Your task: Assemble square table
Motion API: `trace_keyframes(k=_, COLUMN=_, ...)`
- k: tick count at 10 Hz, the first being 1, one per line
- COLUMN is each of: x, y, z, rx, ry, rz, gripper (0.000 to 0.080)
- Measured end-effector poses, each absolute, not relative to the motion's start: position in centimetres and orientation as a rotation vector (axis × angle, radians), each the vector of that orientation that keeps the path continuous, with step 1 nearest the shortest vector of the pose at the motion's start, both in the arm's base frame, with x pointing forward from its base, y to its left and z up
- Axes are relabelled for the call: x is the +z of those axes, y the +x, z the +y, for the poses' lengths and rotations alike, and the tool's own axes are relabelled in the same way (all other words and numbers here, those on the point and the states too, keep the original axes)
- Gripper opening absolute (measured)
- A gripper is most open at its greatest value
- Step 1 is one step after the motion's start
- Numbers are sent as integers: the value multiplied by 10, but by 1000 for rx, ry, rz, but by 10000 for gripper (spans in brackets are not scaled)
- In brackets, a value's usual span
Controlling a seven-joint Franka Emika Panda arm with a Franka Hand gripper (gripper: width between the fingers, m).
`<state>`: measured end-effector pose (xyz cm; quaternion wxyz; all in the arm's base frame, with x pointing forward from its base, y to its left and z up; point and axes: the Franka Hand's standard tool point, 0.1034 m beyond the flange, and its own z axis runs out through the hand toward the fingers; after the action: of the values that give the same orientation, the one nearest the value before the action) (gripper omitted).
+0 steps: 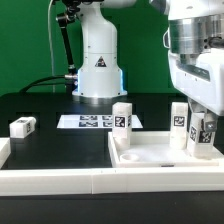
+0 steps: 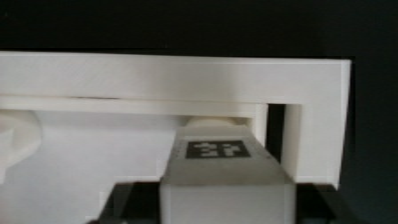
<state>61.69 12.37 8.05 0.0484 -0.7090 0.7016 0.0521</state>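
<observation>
Leg [image 2: 219, 160] in jaws at tabletop [image 1: 150, 153] cnr

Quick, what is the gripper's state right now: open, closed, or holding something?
Gripper: closed, holding a leg.

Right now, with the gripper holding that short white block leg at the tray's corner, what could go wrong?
The gripper is shut on a short white tagged block leg at a corner of the white plastic square tray-like tabletop; whether it is seated I cannot tell, so releasing might tip it.
Another upright white leg stands close beside it; a sideways move could knock it over.
</observation>
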Motion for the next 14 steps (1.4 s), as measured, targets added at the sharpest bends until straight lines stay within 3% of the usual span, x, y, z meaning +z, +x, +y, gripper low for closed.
trace_keyframes(k=2, x=80, y=617, z=124, rx=162, ry=-2151, rz=2146, gripper=291)
trace_keyframes(k=3, x=80, y=617, z=124, rx=159, ry=-2194, rz=2101, gripper=506)
trace_keyframes(k=4, x=82, y=617, z=121, rx=182, ry=-2285, rz=2004, gripper=506)
trace_keyframes(k=5, x=84, y=619, z=121, rx=187, ry=-2335, rz=1942, gripper=619)
trace_keyframes(k=10, x=83, y=618, z=122, rx=152, ry=-2622, rz=1511, gripper=649)
trace_keyframes(k=14, x=83, y=612, z=135, rx=100, ry=-2963, rz=875, gripper=649)
